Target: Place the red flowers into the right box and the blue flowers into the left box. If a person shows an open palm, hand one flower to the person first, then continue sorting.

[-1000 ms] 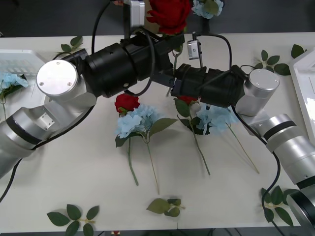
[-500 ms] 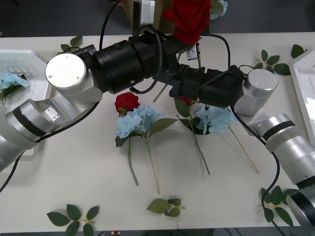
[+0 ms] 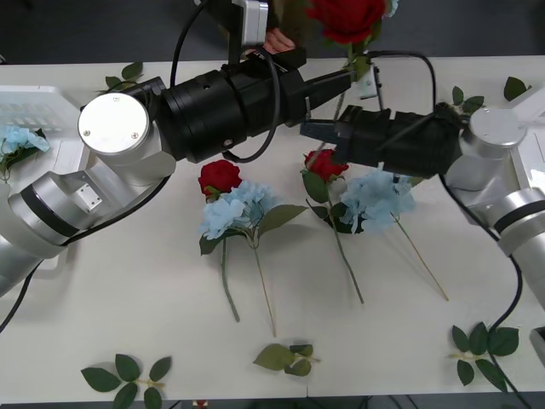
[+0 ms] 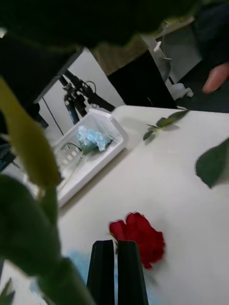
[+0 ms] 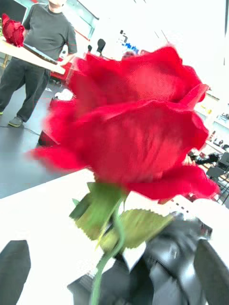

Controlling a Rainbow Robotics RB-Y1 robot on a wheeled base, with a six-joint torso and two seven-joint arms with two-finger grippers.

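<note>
right gripper (image 3: 345,75) pinching red rose (image 3: 345,17) stem, lifted toward person's hand (image 3: 278,39); left gripper (image 5: 112,267) wide; present bloom steadily, release once palm takes it

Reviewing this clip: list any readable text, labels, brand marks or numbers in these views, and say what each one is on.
No readable text in any view.
The silver joint caps on the left arm and right arm are blank.
The small white plate on the left arm's link shows screw dots, no letters.
The slotted white basket, the table, the held red rose and the roses and blue flowers lying there carry no labels.
</note>
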